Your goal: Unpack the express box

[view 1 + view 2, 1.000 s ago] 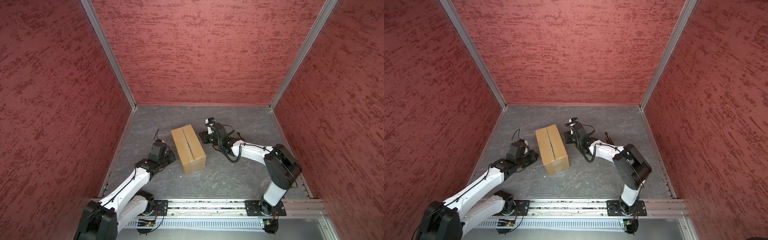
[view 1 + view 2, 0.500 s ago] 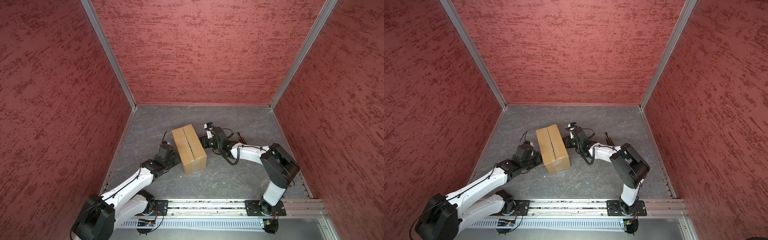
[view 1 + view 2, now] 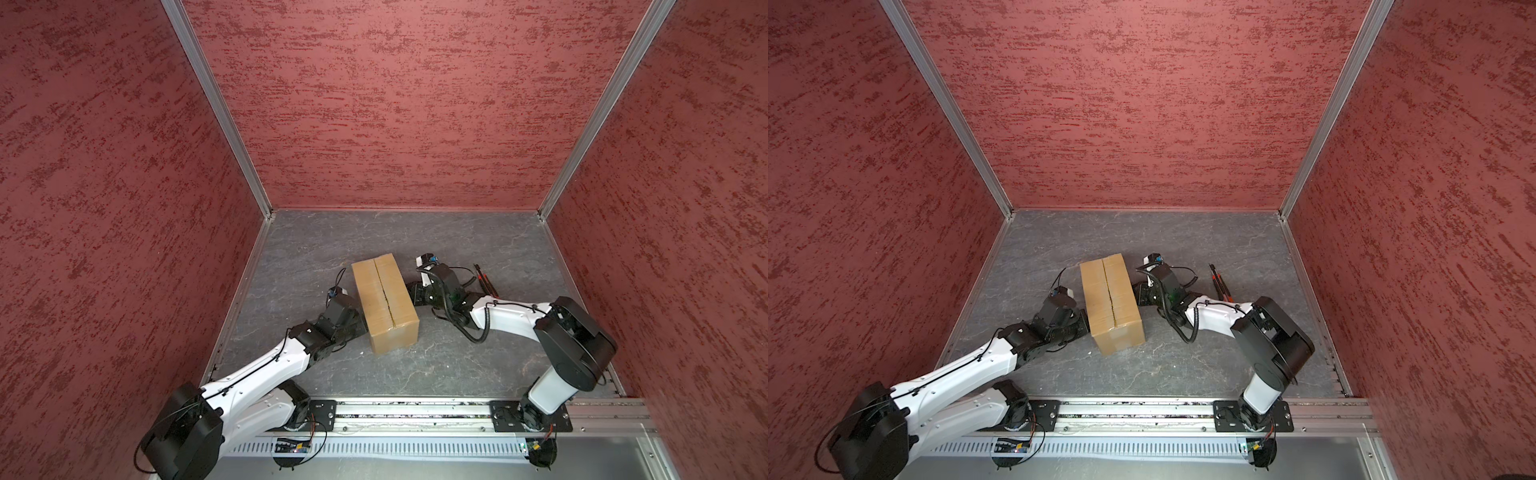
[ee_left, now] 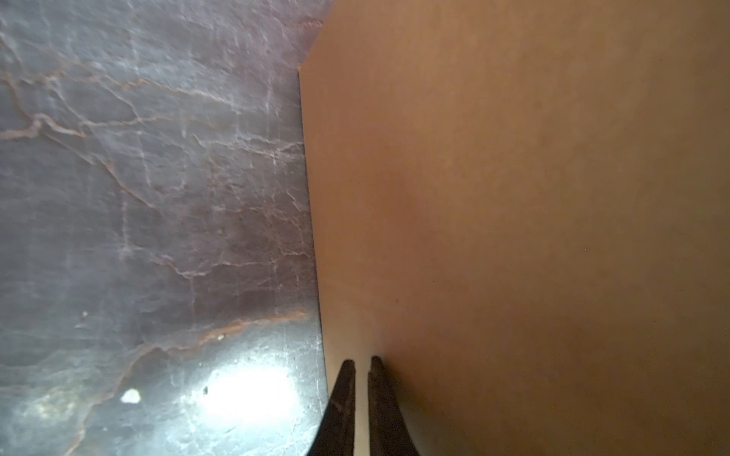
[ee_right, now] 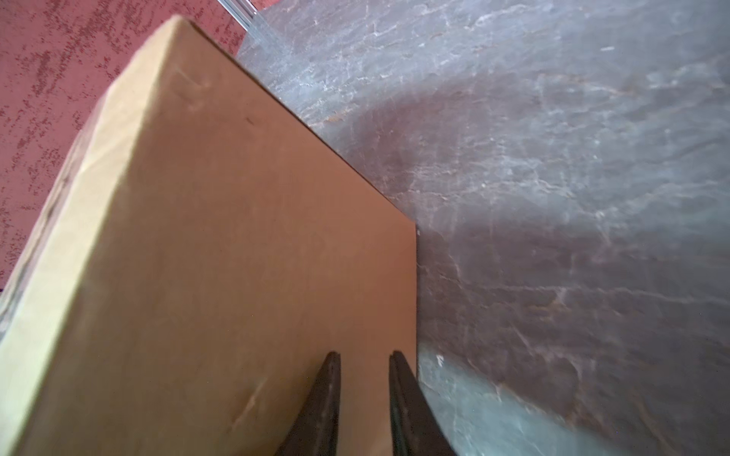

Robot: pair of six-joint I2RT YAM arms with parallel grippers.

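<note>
Near the middle of the worktop, the express box is seen lying flat. Its top flaps are folded down, and its centre seam runs from the back edge toward the front edge, a little askew. The box is flanked by both arms.

The left gripper is set against the long side facing the left edge, low down by the worktop. Its fingers are closed almost together (only a sliver of cardboard shows between them), and nothing is held.

The right gripper is set against the opposite long side. Its jaws are parted by a narrow gap with nothing caught between them, and the tips appear to touch the cardboard.

A red-and-black utility knife is seen lying behind the right arm, toward the right edge and apart from the box.
</note>
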